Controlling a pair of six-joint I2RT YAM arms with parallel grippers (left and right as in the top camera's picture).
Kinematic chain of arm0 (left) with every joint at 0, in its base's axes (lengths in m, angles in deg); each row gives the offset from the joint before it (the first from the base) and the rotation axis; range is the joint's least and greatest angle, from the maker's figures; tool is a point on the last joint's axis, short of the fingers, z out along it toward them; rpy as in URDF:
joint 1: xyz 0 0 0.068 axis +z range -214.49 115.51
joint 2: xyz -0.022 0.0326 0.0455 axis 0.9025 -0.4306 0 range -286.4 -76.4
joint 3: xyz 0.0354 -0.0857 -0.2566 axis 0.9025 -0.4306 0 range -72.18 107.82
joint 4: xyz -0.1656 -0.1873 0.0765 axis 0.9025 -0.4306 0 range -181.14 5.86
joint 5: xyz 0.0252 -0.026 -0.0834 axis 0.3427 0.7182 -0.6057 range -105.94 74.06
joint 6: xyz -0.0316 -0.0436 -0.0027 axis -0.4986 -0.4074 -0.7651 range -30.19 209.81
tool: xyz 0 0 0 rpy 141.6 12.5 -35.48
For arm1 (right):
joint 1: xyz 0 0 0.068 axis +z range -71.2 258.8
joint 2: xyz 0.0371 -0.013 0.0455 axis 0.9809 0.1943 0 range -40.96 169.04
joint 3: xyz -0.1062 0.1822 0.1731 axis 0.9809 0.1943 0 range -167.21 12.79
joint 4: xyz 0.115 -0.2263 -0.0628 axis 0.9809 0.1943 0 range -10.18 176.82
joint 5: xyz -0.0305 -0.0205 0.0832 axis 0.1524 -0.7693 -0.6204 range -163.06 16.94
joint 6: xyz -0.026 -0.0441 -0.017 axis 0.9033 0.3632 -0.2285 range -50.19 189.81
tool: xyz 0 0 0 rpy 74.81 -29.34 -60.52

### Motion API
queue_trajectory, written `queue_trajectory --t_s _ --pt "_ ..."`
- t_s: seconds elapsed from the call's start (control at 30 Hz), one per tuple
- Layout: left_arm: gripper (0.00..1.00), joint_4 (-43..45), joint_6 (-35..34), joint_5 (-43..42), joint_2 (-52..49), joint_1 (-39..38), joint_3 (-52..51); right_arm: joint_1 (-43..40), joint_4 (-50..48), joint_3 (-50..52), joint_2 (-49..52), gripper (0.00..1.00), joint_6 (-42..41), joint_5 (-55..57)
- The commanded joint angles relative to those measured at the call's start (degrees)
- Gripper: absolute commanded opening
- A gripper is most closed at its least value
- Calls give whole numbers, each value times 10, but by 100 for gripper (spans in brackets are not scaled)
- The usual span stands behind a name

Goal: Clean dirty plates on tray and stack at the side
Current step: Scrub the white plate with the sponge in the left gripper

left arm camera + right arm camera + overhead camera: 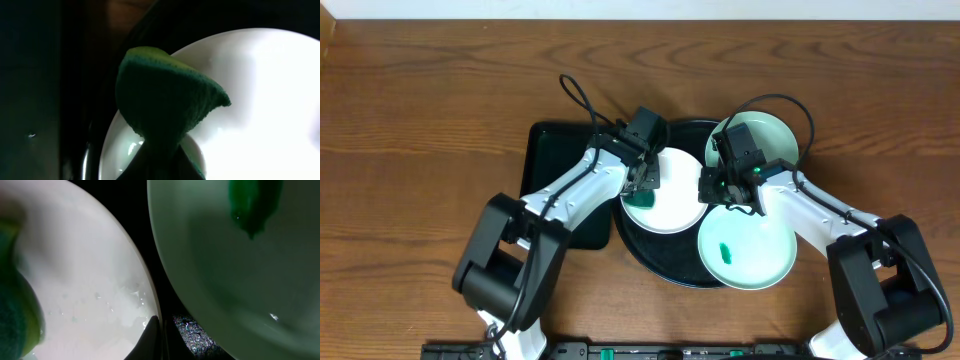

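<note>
- Step in hand, as I judge it: wiping the white plate (675,200), the 1st of 3. No plate is stacked at the side yet.
- The left hand (645,182) is clamped on a green sponge (165,100). The sponge sits at the left edge of the white plate, overhanging the rim.
- The right hand (718,188) has its fingers together. Its tip is at the right rim of the white plate, probably steadying it, though I cannot tell whether it presses or grips the rim.
- The round tray (655,255) lies mid-counter and holds all 3 plates: the white one on its left, a far mint plate (765,135) at far right and a near mint plate (760,255) at near right.
- The near mint plate carries a small green smear (725,252). The far mint plate shows no mark where it is visible.
- The right wrist view shows wet specks on the white plate near its right rim and no green mark on the part in view.
- A rectangular tray (552,150) lies just left of the round tray, with the left arm crossing it. Nothing shows on its visible part.
- Next move, in my view: sweep the sponge across the white plate while the rim is steadied. Then lift that plate off to the bare counter (420,100).
</note>
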Motion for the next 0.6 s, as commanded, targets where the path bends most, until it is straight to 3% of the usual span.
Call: queue_trajectory --t_s 0.0,0.23,0.57 --pt "8 -5 3 22 -51 1 -11 5 0 2 3 1 9 16" --pt "8 -4 3 -27 -84 1 -11 5 -1 2 3 1 9 16" --pt "8 20 3 -205 -84 2 -9 5 -2 2 3 1 9 16"
